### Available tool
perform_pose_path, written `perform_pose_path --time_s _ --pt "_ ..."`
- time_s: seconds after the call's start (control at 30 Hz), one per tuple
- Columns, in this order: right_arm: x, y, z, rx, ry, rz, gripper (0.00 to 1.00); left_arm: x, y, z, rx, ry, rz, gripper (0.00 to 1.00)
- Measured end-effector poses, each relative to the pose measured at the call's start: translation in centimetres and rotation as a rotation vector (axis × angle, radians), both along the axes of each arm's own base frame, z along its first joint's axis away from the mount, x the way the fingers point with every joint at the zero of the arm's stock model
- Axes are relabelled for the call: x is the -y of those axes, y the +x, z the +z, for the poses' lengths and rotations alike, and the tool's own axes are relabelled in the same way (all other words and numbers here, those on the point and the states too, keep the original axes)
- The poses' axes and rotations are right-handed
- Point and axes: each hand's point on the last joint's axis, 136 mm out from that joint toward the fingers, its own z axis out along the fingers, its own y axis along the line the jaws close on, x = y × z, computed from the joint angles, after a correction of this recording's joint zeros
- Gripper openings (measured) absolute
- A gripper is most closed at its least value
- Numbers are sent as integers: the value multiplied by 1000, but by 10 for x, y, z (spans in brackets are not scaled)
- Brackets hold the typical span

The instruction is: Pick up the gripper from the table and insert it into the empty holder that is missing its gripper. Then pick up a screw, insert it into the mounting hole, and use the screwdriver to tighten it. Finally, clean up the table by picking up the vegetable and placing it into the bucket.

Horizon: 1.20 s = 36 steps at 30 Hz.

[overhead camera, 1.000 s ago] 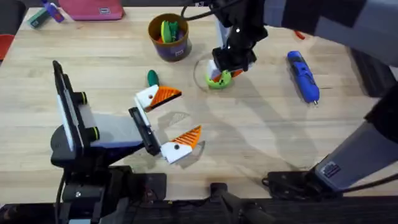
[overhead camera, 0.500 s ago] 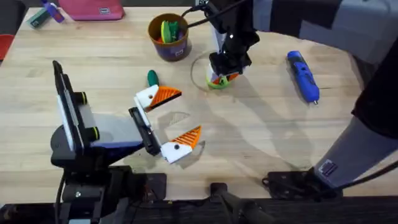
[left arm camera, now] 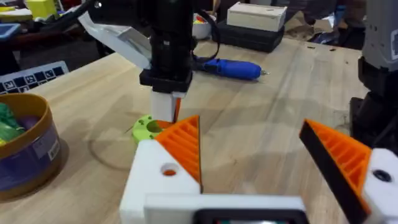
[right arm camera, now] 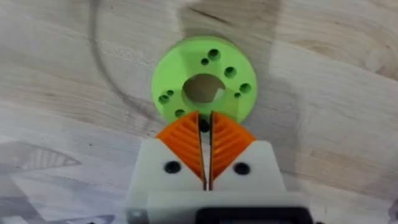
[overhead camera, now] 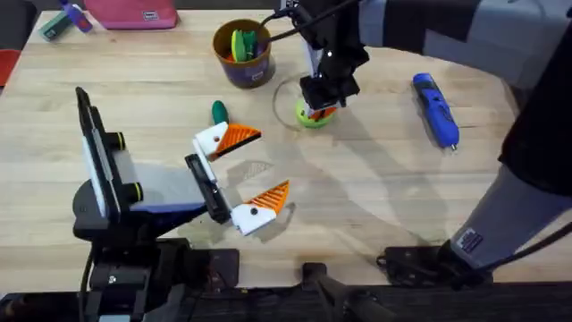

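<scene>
Wooden counter [overhead camera: 375,197], left to right: left gripper [overhead camera: 246,174] spread wide, empty; vegetable [overhead camera: 219,112] beside it; right gripper [right arm camera: 206,146] nearly shut over green disc [right arm camera: 203,87], possibly pinching something tiny. Screw likely light, slippery: pinch squarely.

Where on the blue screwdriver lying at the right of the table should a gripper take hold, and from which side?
Probably the blue barrel's middle, from straight above. The screwdriver lies flat on the table, long and slim, with bare wood on both flanks, so fingers can straddle it across its width. Its tip end narrows and would likely give a poorer hold.
</scene>
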Motion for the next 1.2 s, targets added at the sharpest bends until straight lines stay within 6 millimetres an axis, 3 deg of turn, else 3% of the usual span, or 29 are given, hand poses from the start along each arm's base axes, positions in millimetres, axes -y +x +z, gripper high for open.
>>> perform_pose_path --time_s 0.1,0.47,0.63,0.87,1.2 --pt "0 0 0 2 1 0 9 0 0 0 0 0 0 985" --pt "0 0 0 -3 -2 0 7 0 0 0 0 0 0 987" --pt "1 -2 12 -18 -11 0 7 0 0 0 0 0 0 986" --pt "-2 5 59 7 -3 1 6 0 0 0 0 0 0 986" --pt "-10 6 164 133 56 75 6 0 0 0 0 0 0 986"
